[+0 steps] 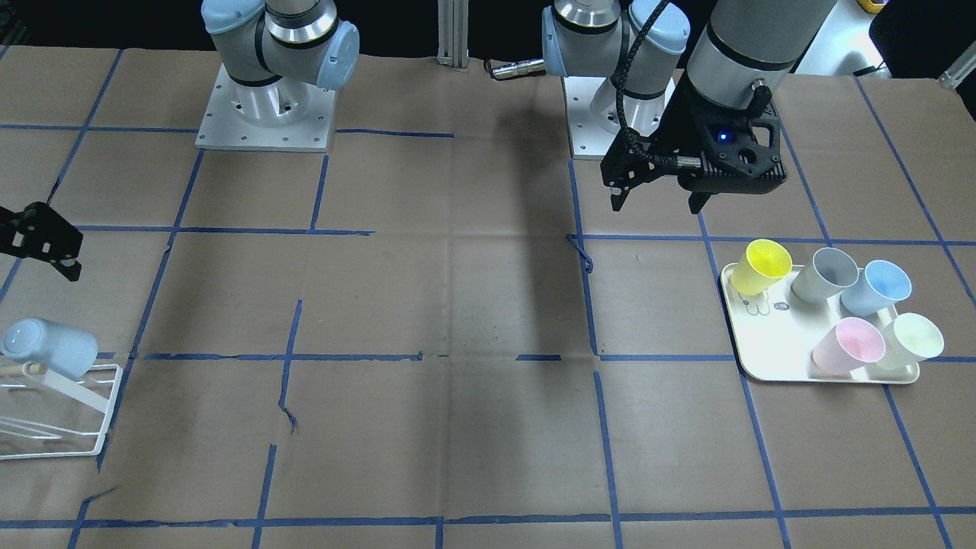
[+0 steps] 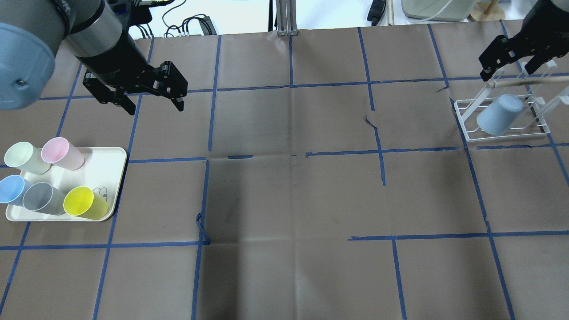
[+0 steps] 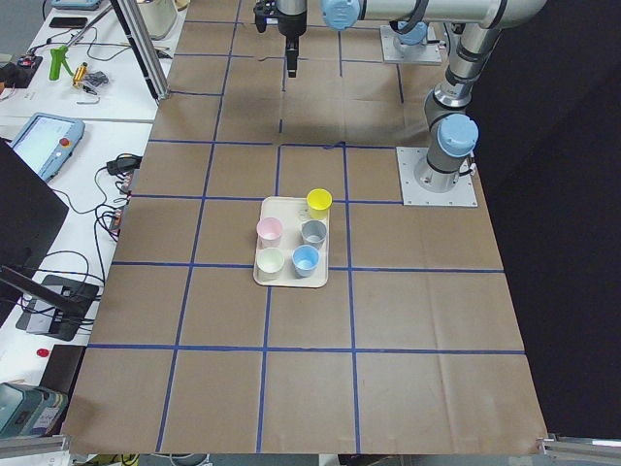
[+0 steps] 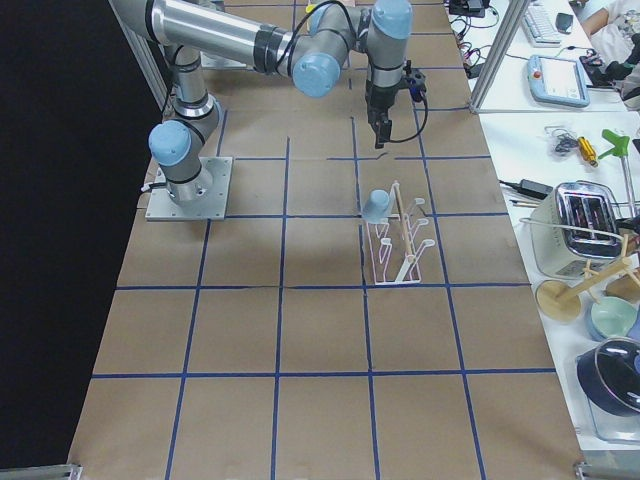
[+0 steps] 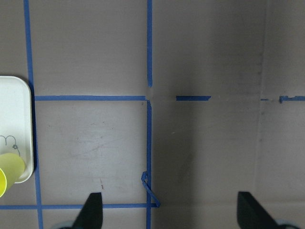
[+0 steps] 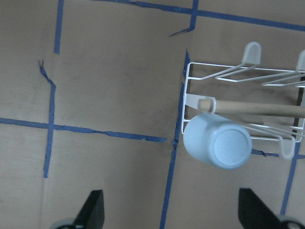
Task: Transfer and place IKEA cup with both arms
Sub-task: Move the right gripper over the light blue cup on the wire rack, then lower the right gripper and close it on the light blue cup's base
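IKEA cup [image 2: 498, 114], pale blue, sat upside down and tilted in the white wire rack [image 2: 506, 134] on the robot's right side of the table, its closed base uppermost. In the right wrist view the end of a wooden dowel [image 6: 257, 108] lay across the rack just beside the cup's wall; whether they touched could not be told. The right gripper [image 2: 506, 69] hung above the far edge of the rack, apart from the cup, its two fingers spread wide with nothing between them. The left gripper [image 2: 155, 106] hovered over bare brown paper on the robot's left, its fingers also spread and empty. Near it, a cream tray [image 2: 111, 155] held five upright cups: a yellow cup [image 2: 84, 203], a grey cup [image 2: 42, 198], a second blue cup [image 2: 11, 189], a pink cup [image 2: 61, 153] and a pale green cup [image 2: 24, 158].
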